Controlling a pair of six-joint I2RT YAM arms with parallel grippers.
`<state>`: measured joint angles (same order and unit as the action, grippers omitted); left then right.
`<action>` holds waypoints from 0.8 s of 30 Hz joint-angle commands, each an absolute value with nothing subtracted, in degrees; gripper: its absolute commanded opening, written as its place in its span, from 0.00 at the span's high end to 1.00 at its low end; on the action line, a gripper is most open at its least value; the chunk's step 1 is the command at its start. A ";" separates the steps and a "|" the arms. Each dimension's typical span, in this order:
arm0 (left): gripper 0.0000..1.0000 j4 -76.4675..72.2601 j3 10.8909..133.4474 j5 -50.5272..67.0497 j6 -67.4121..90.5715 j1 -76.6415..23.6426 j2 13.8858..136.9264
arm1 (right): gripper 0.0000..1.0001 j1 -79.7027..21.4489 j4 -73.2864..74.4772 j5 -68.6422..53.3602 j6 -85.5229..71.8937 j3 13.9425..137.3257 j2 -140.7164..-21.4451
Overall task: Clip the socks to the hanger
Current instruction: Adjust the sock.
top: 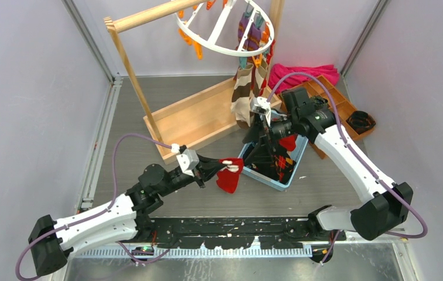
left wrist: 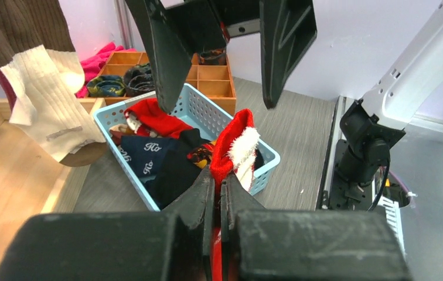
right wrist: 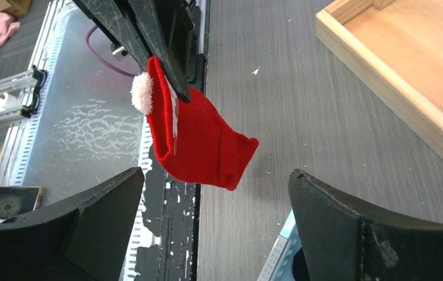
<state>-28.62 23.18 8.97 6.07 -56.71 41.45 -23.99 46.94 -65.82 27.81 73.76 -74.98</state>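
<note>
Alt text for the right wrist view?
A red sock with a white pom-pom hangs from the left gripper, jaws shut on it, above the grey table. The right gripper, jaws open, frames the bottom; a wooden tray shows top right.

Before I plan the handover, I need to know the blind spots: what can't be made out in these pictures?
Top external: the upper part of the hanger, cut off by the top edge.
Top external: the contents of the blue basket, mostly covered by the right arm.
Left wrist: how deep the red sock sits between the left fingers, hidden by the fingers themselves.
</note>
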 commanded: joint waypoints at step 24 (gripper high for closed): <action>1.00 -44.07 25.88 2.88 17.78 -56.51 48.57 | 0.59 -28.84 33.81 -69.13 21.31 68.27 -72.77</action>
